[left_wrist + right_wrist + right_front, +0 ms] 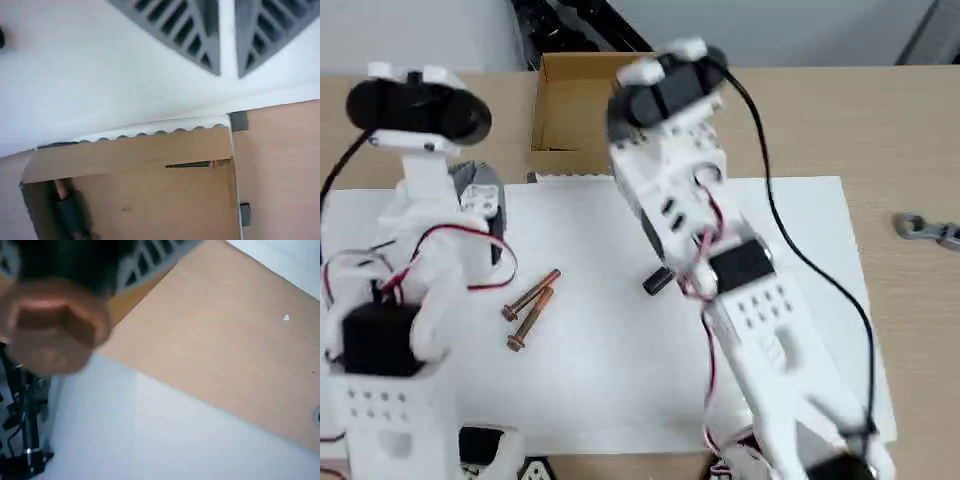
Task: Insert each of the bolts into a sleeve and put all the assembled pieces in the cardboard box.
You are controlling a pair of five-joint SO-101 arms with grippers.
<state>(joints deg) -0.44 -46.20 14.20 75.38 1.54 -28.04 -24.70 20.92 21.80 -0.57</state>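
Two copper bolts (532, 294) (529, 322) lie side by side on the white mat (620, 380). A loose black sleeve (658, 281) lies to their right, by my right arm (670, 190). That arm stretches to the cardboard box (565, 110) at the back. My right gripper (75, 275) is shut on a bolt in a black sleeve; the bolt's copper head (55, 325) fills the near view. My left gripper (227, 45) hangs at the mat's back edge near the box (150, 150), its grey jaws nearly together around nothing. Two assembled pieces lie inside the box.
A metal wrench (923, 229) lies on the bare wooden table at the far right. Red and black cables run along both arms. The mat's front half is free in front of the bolts.
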